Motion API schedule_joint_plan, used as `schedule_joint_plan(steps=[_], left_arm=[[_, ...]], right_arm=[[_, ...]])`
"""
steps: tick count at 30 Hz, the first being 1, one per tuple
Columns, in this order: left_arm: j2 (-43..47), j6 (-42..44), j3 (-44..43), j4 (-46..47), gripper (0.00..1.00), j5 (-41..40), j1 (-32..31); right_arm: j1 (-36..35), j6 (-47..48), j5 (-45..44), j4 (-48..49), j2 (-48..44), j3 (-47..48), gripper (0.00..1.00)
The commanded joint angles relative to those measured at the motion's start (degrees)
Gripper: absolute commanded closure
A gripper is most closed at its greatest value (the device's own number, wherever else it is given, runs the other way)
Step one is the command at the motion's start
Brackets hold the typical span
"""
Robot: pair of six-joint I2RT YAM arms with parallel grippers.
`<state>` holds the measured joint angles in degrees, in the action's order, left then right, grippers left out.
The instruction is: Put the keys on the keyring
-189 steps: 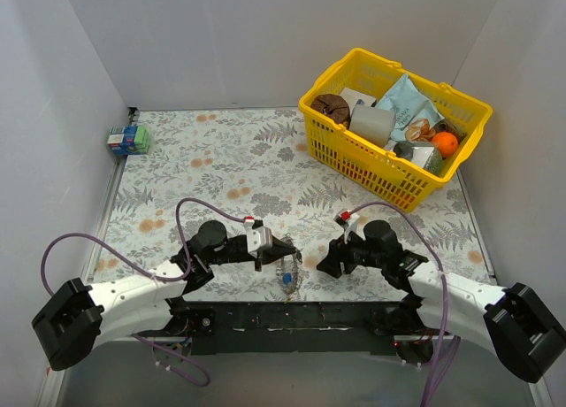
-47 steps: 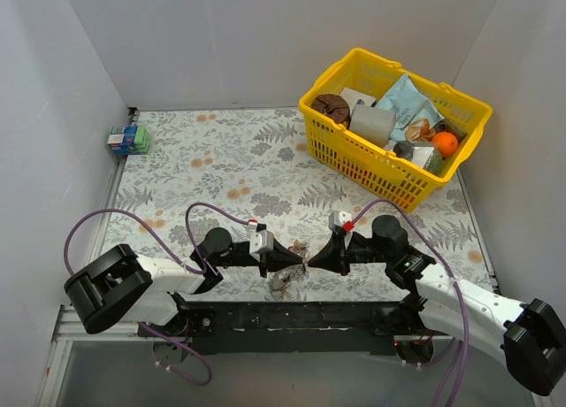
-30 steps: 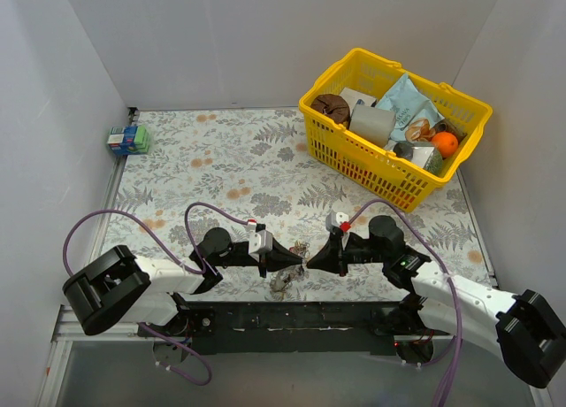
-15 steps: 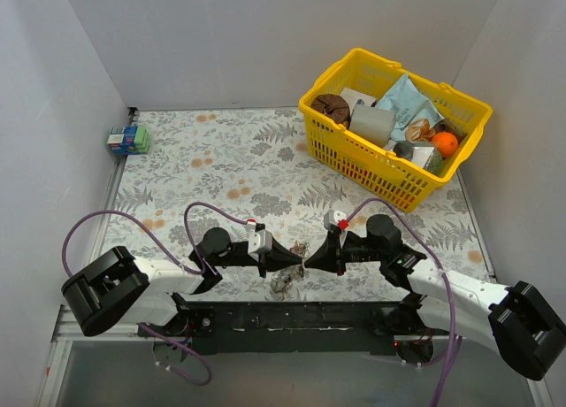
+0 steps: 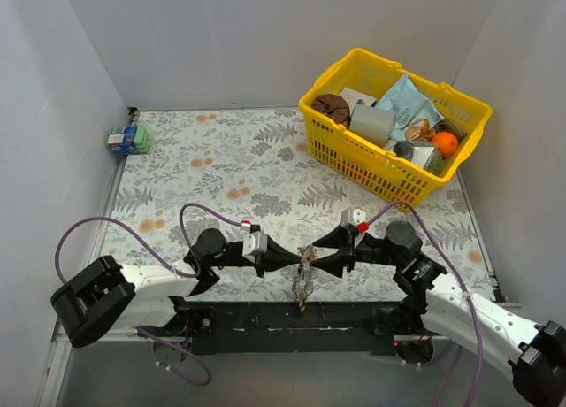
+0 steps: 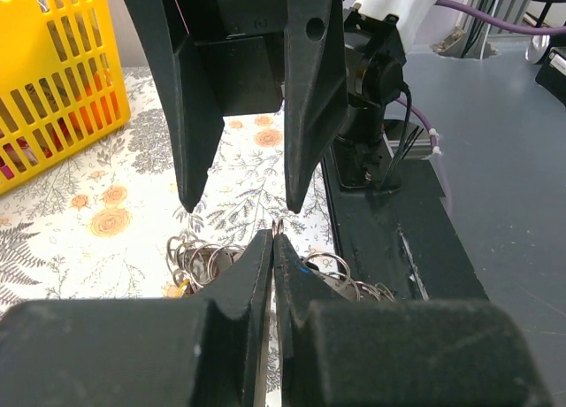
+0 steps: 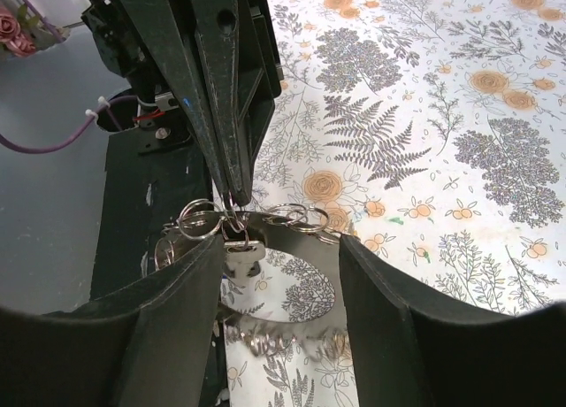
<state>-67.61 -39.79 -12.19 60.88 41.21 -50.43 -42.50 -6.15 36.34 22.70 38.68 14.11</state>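
My left gripper [image 5: 297, 259] is shut on a thin silver ring of the keyring [image 5: 306, 258], whose wire pokes out between its tips in the left wrist view [image 6: 277, 223]. A bunch of small rings and keys [image 5: 303, 283] hangs from it over the table's near edge. A silver key [image 7: 239, 252] dangles just under the pinch, with more rings [image 7: 301, 216] beside it. My right gripper [image 5: 318, 252] faces the left one, open, and its fingers [image 7: 177, 318] stand on either side of the bunch without touching it. The keys' coloured heads are mostly hidden.
A yellow basket [image 5: 389, 190] full of groceries stands at the back right, also seen in the left wrist view [image 6: 44, 88]. A small coloured box [image 5: 128, 140] sits at the far left edge. The black base rail [image 5: 283, 318] lies right below the grippers.
My right gripper was shut at the bunch and has opened, drawing back slightly to the right. The left gripper stays shut, and the bunch now hangs a little further right.
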Motion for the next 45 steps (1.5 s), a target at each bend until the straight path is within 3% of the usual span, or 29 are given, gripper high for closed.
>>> schedule_joint_plan(steps=[1,9,29,38,39,45], left_arm=[[2.3,1.2,-1.2,-0.2,1.00,0.1,-0.2],[2.2,0.6,-1.0,1.0,1.00,-0.1,-0.2],[1.3,-0.6,-1.5,2.5,1.00,0.4,-0.2],[1.5,-1.0,-2.1,2.0,1.00,1.3,-0.2],[1.6,-1.0,-2.1,2.0,1.00,1.3,-0.2],[3.3,0.1,-2.3,-1.0,1.00,1.3,-0.2]], right_arm=[[0.0,-0.4,0.7,-0.4,-0.1,2.2,0.37],[-0.1,-3.6,5.4,6.0,3.9,2.1,0.52],[-1.6,-8.6,7.7,14.9,8.0,0.8,0.63],[-1.6,-9.8,8.0,16.5,10.7,1.4,0.90],[-1.6,-9.8,8.0,16.5,11.2,1.6,0.98],[-1.6,-8.4,7.2,12.7,10.8,3.2,0.99]])
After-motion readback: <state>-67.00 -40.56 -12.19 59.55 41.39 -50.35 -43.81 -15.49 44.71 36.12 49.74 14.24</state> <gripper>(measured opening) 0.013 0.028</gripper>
